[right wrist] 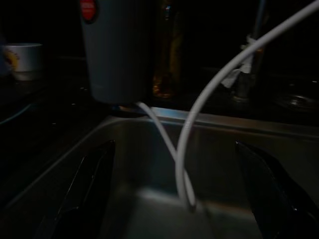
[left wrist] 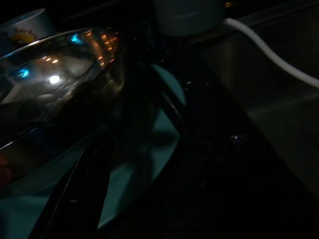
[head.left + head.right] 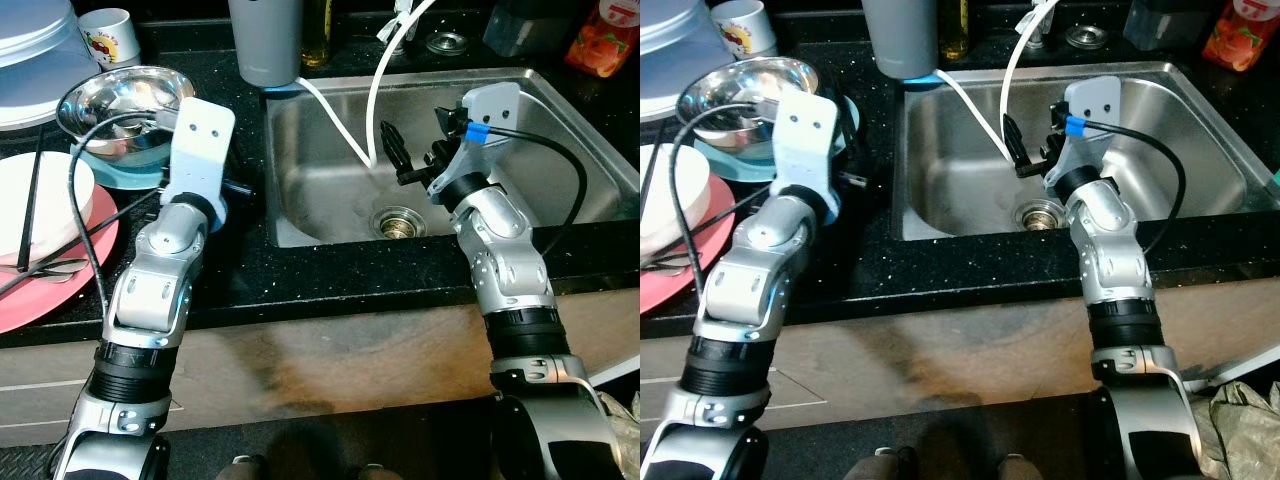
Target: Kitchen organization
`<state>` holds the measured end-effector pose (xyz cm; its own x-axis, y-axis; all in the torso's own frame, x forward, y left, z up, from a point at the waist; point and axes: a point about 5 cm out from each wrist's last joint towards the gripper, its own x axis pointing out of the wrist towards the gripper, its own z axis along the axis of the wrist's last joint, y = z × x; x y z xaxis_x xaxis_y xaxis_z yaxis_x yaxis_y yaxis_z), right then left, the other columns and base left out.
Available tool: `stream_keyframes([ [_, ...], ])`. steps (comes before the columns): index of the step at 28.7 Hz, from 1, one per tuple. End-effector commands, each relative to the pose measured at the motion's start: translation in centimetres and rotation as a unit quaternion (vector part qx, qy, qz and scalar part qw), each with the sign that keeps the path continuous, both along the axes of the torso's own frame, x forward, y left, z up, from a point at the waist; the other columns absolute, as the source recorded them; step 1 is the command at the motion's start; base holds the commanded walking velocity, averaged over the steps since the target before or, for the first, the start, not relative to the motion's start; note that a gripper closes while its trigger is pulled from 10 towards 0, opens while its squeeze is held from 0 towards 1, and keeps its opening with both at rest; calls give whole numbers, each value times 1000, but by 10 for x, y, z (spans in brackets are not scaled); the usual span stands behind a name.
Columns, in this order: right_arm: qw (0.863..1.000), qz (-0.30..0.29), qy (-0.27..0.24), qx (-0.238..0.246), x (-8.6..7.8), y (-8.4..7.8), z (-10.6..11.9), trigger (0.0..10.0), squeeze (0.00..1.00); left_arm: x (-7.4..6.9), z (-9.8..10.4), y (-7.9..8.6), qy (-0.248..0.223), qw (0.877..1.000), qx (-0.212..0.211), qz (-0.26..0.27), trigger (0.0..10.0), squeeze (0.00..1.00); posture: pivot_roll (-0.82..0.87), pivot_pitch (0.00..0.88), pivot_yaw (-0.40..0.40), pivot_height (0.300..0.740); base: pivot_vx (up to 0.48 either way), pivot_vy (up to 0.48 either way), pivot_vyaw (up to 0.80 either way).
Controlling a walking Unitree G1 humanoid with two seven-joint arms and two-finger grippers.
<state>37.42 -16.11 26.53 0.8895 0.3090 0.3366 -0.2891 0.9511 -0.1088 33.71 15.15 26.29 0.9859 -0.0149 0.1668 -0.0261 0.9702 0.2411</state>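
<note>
One steel sink sits right of centre in the black counter, empty but for its drain and one white hose looping in from the far side. Left of it, dishes are gathered as if awaiting sorting: a pink plate under a white bowl, then a steel bowl on a teal plate, and a grey canister at the far rim. The right gripper hangs over the basin, fingers spread. The left gripper points at the steel bowl; its fingers cannot be judged.
</note>
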Motion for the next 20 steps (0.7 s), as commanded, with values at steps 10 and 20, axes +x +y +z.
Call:
stream_keyframes([
  [10,999,45,2,9,0,11,-3,10000,0,-13,-6,14,-6,1000,7,-12,10000,0,18,175,0,740,0,0,0],
  [20,998,58,3,2,0,16,-4,10000,0,-6,-2,3,31,999,-33,-22,10000,0,19,174,-5,740,0,0,0],
])
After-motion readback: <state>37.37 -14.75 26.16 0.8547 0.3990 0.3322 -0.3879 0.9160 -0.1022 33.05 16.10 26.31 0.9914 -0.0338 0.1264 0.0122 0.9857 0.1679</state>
